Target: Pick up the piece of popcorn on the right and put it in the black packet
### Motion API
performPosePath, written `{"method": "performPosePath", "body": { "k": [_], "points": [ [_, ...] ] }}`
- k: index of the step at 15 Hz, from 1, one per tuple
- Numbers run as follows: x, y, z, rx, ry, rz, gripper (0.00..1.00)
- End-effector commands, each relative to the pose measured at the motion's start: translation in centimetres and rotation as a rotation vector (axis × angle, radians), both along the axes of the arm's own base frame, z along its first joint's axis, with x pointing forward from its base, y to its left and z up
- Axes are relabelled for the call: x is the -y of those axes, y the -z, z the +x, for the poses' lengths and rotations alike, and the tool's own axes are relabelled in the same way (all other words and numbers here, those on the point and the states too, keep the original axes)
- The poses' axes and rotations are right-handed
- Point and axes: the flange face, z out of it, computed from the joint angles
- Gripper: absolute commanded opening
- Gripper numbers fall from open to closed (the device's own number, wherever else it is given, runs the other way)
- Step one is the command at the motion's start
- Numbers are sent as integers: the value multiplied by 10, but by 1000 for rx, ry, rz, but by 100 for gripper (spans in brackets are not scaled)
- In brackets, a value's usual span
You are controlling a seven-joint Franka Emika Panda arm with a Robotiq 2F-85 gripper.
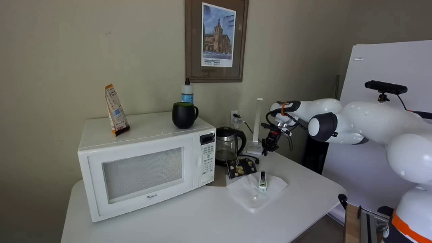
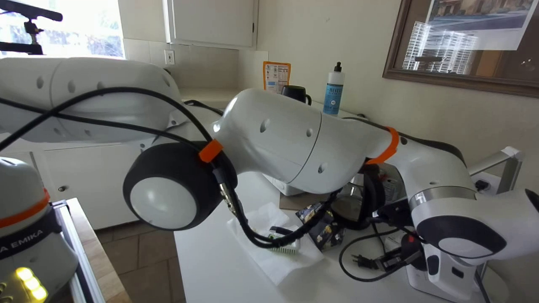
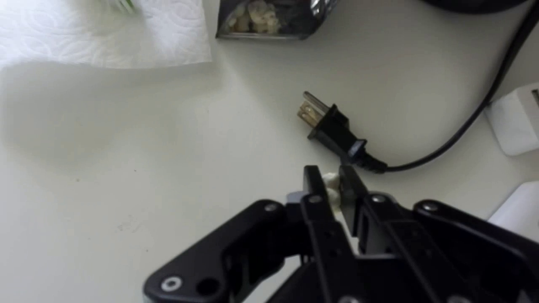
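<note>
The pincer (image 3: 329,170) pinches the popcorn (image 3: 333,194), its visible length running along the fingers (image 3: 353,189), apart from the packet (image 1: 241,167); near this packet, the microwave (image 1: 146,172) reads "Whirlpool".

My gripper (image 3: 329,174) partly hides the popcorn piece (image 3: 333,196); the wrist view's top edge crops the black popcorn packet (image 3: 271,19) and, blurred, what may be a scrub brush (image 3: 127,5).
</note>
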Motion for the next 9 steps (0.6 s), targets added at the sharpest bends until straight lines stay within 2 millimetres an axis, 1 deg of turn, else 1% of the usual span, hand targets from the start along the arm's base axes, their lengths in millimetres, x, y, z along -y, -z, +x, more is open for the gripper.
{"method": "performPosePath", "body": {
  "k": [1, 3, 6, 7, 9],
  "points": [
    [-4, -3, -19, 49, -58, 171, 4],
    [-15, 5, -21, 76, -89, 260, 4],
    [-39, 13, -21, 94, -138, 413, 4],
    [-27, 4, -21, 66, -114, 327, 15],
    [-36, 9, -18, 71, -129, 374, 15]
  ]
}}
